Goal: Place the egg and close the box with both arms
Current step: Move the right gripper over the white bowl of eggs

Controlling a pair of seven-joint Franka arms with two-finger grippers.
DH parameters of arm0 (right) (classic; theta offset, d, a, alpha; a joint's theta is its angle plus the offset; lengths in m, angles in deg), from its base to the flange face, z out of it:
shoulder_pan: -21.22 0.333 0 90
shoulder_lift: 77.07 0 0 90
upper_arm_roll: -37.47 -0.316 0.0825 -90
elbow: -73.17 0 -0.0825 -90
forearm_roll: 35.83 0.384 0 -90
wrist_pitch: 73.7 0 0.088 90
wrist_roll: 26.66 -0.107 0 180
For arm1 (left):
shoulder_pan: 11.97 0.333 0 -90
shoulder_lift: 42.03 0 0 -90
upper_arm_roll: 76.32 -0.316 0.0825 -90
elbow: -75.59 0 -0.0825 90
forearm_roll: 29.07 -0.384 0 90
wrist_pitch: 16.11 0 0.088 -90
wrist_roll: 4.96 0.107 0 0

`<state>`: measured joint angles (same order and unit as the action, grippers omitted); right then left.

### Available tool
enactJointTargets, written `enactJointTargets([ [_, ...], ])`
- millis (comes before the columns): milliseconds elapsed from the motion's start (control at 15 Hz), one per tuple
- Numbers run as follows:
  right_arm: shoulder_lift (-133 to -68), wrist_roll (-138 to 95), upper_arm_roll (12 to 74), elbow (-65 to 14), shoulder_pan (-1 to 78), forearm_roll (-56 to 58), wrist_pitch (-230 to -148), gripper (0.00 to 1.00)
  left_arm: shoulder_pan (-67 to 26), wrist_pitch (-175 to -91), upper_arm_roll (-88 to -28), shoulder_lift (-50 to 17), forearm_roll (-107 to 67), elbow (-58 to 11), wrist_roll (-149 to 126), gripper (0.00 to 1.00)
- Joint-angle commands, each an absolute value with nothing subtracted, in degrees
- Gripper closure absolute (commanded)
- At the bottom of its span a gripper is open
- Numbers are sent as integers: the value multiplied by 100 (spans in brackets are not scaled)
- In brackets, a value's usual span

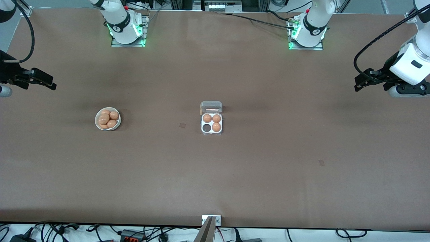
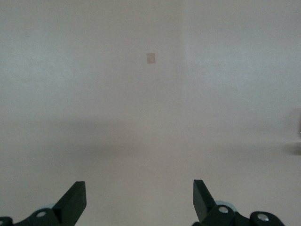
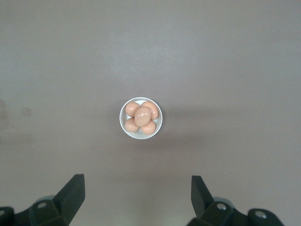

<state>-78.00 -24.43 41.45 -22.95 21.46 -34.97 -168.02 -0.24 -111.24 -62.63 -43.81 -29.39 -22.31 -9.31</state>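
Observation:
The box (image 1: 211,120) sits mid-table with its clear lid (image 1: 211,107) swung open toward the robots. Three of its cells hold brown eggs (image 1: 216,127); the fourth cell (image 1: 206,128) is dark and bare. A white bowl (image 1: 108,119) (image 3: 140,117) heaped with several brown eggs (image 1: 103,118) (image 3: 142,116) stands toward the right arm's end. My right gripper (image 1: 50,83) (image 3: 138,188) hangs open and holds nothing, high above that end of the table. At the other end my left gripper (image 1: 358,84) (image 2: 139,190) hangs open too, over bare table. Both arms wait well away from the box.
Brown table covering (image 1: 268,168) spreads all around. Small darker patches mark it beside the box (image 1: 182,125) and toward the left arm's end (image 1: 321,162) (image 2: 151,58). The two arm bases (image 1: 127,30) (image 1: 307,32) stand along the robots' edge. A metal bracket (image 1: 211,220) sits at the edge nearest the front camera.

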Motion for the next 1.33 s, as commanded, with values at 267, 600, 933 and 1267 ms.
enactJointTargets([
  [267,-8927,-2516,4090,-2456,2175,-3591,-17336,0,-2,-11007,-6199,-4362,-3109,-2118,-1023,0],
  [600,-9657,-2972,4090,-2500,2114,-3477,-17670,0,-2,-11007,-6199,-4362,-3109,-2118,-1023,0],
  [933,-10377,-3228,4090,-2509,1973,-3073,-17863,0,-2,-11007,-6199,-4362,-3118,-2118,-1015,0],
  [1267,-10782,-3219,4090,-2448,1824,-2555,-17872,0,-28,-11033,-6199,-4344,-3118,-2048,-988,0],
])
